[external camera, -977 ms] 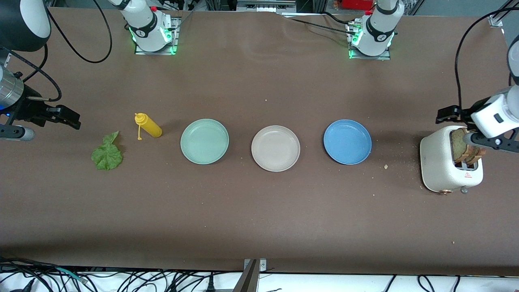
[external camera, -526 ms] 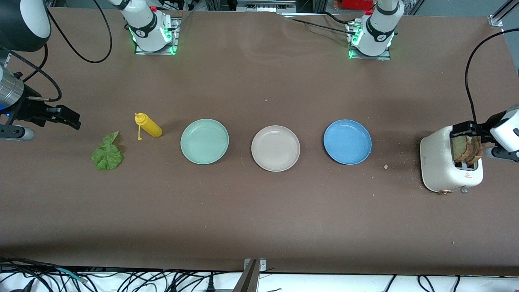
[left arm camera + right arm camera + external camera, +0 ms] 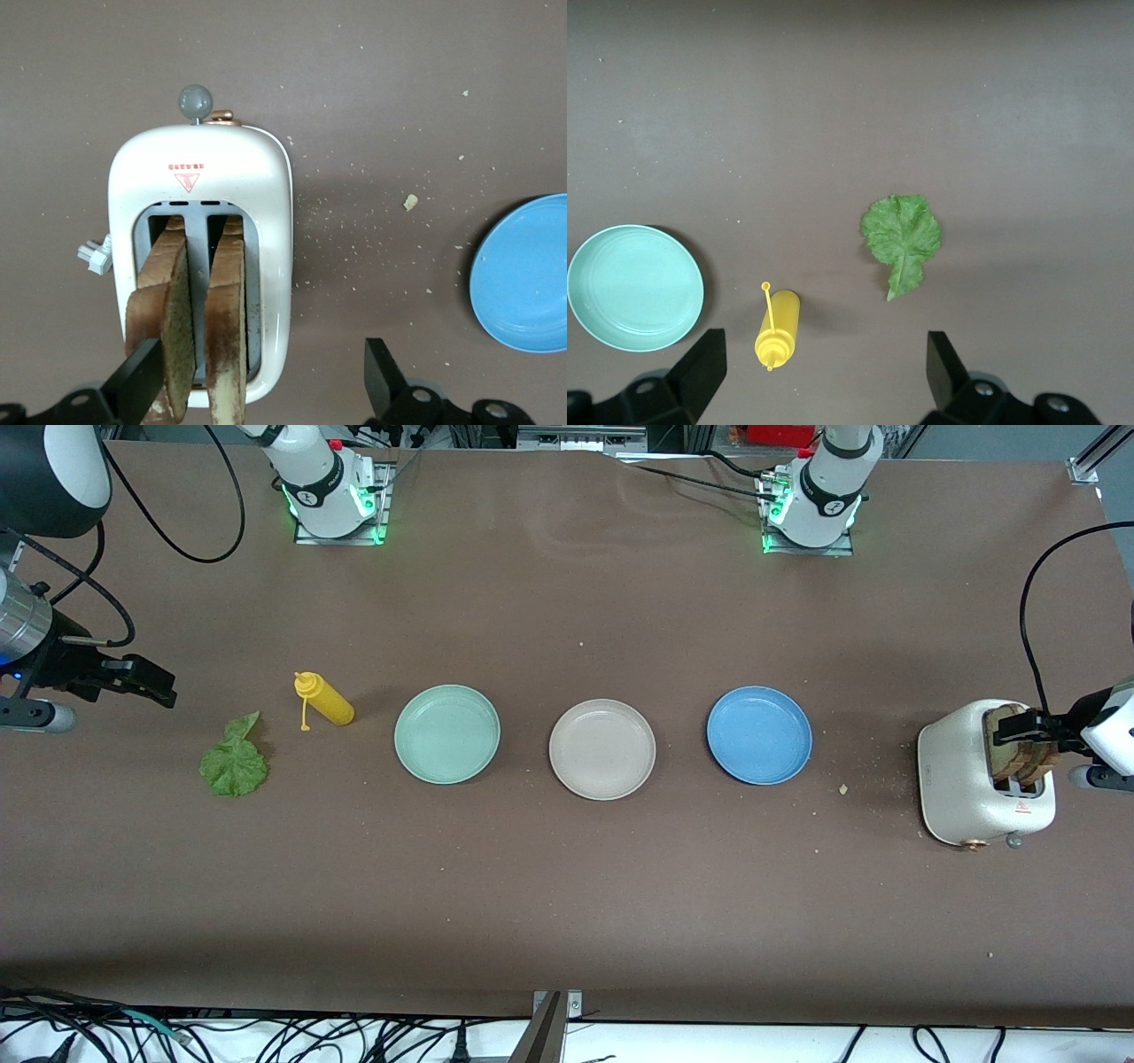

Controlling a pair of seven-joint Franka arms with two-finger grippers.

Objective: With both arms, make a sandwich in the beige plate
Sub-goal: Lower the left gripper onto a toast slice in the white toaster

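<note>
Fingers (image 3: 1010, 729) of the left gripper (image 3: 1019, 731) stand wide apart at the toast slices (image 3: 1019, 746) in the white toaster (image 3: 961, 779) at the left arm's end of the counter (image 3: 567, 886); whether they touch the bread cannot be told from the front view, which also shows the right gripper (image 3: 151, 685) spread open above the counter's right-arm end, near the lettuce leaf (image 3: 234, 760) and the lying yellow bottle (image 3: 324, 699), with the mint green plate (image 3: 446, 734), the empty beige plate (image 3: 601, 748) and the blue plate (image 3: 759, 735) in a row between them; the left wrist view shows one finger (image 3: 142, 382) over the outer slice's near end and the other well clear beside the toaster, both slices upright in their slots, crumbs (image 3: 409, 202) scattered toward the blue plate; the right wrist view shows its fingers (image 3: 700, 367) wide over the bottle and leaf, nothing held
</note>
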